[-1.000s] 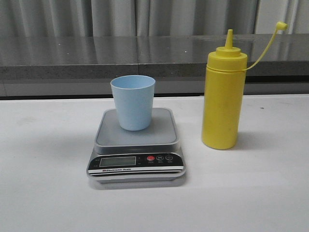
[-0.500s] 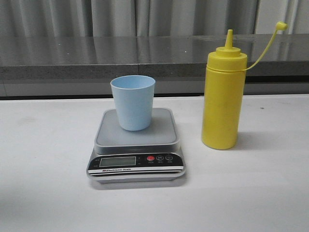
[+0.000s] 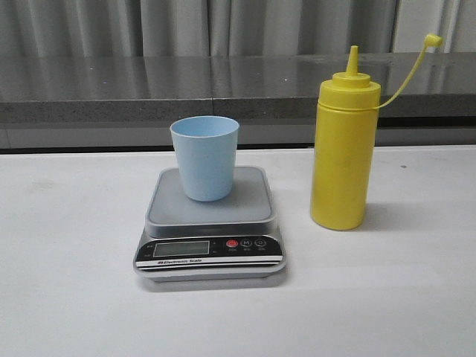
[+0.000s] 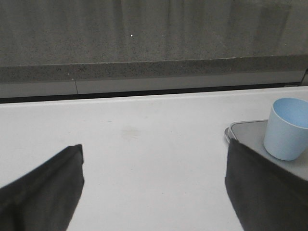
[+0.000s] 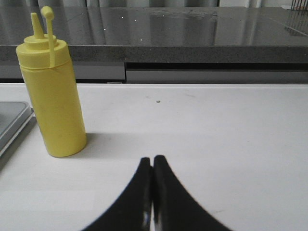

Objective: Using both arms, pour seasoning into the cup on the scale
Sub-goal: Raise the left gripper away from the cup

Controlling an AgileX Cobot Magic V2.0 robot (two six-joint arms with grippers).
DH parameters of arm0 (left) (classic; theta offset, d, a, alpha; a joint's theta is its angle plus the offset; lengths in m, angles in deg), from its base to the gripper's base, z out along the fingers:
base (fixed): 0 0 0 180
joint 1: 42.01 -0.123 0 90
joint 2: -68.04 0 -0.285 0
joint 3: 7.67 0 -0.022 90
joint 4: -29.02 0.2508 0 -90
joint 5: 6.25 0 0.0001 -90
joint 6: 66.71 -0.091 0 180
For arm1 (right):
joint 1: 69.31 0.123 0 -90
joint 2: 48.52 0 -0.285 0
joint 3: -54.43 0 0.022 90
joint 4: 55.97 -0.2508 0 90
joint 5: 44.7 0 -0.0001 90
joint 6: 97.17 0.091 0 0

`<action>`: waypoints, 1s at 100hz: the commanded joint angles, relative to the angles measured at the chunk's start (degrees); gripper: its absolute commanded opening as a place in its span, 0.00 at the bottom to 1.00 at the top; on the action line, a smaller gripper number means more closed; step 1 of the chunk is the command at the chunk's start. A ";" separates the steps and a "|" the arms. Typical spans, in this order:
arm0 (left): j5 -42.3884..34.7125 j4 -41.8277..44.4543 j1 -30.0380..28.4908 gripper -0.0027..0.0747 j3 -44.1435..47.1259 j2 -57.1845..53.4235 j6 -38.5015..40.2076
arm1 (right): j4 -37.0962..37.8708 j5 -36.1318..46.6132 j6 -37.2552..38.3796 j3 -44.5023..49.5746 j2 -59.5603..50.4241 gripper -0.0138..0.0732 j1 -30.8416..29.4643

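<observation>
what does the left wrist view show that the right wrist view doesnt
Only the left wrist view shows the blue cup standing on the scale's platform, plus the open left gripper, its fingers wide apart. Only the right wrist view shows the yellow bottle with its cap off on a tether, plus the shut right gripper. Both show an edge of the scale, the white table and the grey counter behind.

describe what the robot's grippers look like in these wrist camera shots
Both are plain matte black with no visible markings or cables. The left gripper shows two broad, flat, wedge-shaped fingers. The right gripper shows two slimmer curved fingers tapering to rounded tips. The arms themselves are out of view.
</observation>
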 commanded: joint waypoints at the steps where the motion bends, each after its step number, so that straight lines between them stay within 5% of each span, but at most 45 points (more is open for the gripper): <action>1: -5.09 -0.60 -0.16 0.78 0.23 -3.12 0.10 | 0.01 4.56 -0.43 -1.16 -1.12 0.08 -0.46; 35: -5.70 -0.60 -0.16 0.63 2.70 -6.10 0.10 | 0.09 4.70 -0.43 -1.16 -1.12 0.08 -0.46; 73: -5.70 -0.60 -0.16 0.01 2.70 -6.10 0.10 | 0.03 6.75 -0.43 -1.16 -1.12 0.08 -0.46; 100: -5.70 -0.60 -0.16 0.01 2.70 -6.10 0.10 | -0.83 20.89 -0.36 -1.77 -1.12 0.08 -0.46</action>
